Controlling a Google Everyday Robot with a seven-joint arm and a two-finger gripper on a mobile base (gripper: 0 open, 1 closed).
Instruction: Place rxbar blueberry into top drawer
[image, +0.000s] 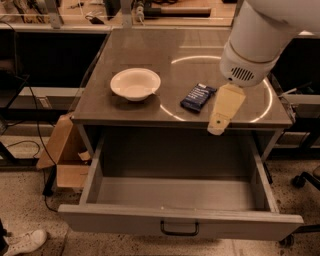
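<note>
The rxbar blueberry, a dark navy bar with white lettering, lies flat on the grey tabletop, right of centre near the front edge. The top drawer is pulled wide open below the tabletop, and nothing shows inside it. Its dark handle sits in the middle of the front panel. My gripper hangs from the big white arm and points down over the table's front edge. It is just right of the bar and apart from it, holding nothing that I can see.
A white bowl stands on the tabletop left of the bar. A cardboard box leans on the floor at the table's left. A white shoe is at the bottom left, and a chair wheel at the right.
</note>
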